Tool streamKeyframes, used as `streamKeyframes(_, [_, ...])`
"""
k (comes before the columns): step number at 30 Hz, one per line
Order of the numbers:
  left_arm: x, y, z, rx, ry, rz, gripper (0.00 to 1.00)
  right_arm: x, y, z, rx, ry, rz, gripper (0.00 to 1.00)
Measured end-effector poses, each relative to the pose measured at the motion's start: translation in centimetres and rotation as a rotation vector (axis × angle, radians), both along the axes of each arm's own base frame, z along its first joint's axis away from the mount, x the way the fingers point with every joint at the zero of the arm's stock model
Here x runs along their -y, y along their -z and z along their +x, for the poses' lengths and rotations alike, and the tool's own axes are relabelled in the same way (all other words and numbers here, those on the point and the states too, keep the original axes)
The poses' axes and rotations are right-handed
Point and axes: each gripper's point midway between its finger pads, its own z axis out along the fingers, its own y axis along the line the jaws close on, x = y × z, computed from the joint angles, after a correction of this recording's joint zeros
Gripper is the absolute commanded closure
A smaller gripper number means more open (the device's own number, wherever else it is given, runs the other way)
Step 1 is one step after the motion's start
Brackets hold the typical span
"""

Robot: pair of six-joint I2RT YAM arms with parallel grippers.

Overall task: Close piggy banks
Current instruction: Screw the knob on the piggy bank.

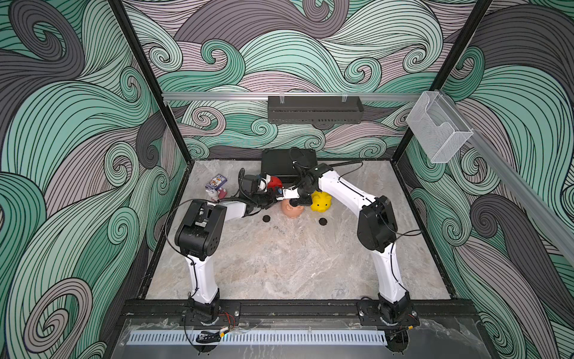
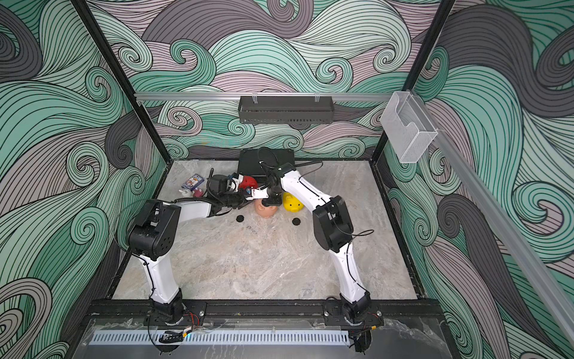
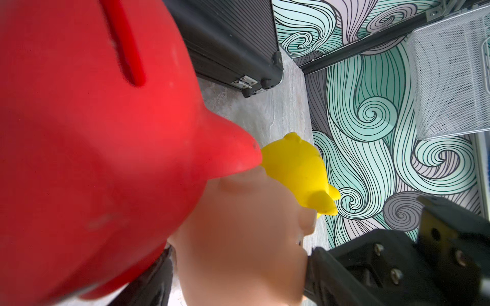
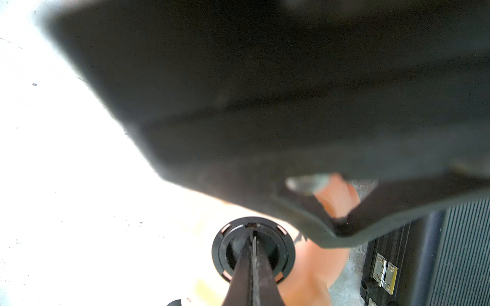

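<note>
The peach-pink piggy bank [image 1: 295, 213] lies mid-table, belly hole up. My left gripper [image 3: 238, 278] is shut on it, with a black finger on each flank. A black round plug [image 4: 220, 254] sits in that belly hole. My right gripper [image 4: 252, 238] is shut, and its tips rest in the plug's hollow centre. The yellow piggy bank [image 1: 321, 202] stands just to the right of the peach one. The red piggy bank [image 1: 275, 183] lies behind my left gripper; it fills much of the left wrist view with its coin slot [image 3: 130, 53] showing.
Two loose black plugs [image 1: 266, 218] [image 1: 323, 221] lie on the marble table in front of the pigs. A black case [image 1: 289, 164] stands at the back wall. A card box [image 1: 215, 183] and a small figure [image 1: 216, 195] sit at the back left.
</note>
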Motion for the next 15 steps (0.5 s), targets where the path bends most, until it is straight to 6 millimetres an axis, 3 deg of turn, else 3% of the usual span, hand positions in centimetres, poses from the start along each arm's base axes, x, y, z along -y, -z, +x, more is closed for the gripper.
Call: streamKeyframes(15, [0.48,0.53,0.36,-0.013,0.011,-0.028,0.21,-0.06,-0.03,0.08,0.002,0.0,0.005,1.0])
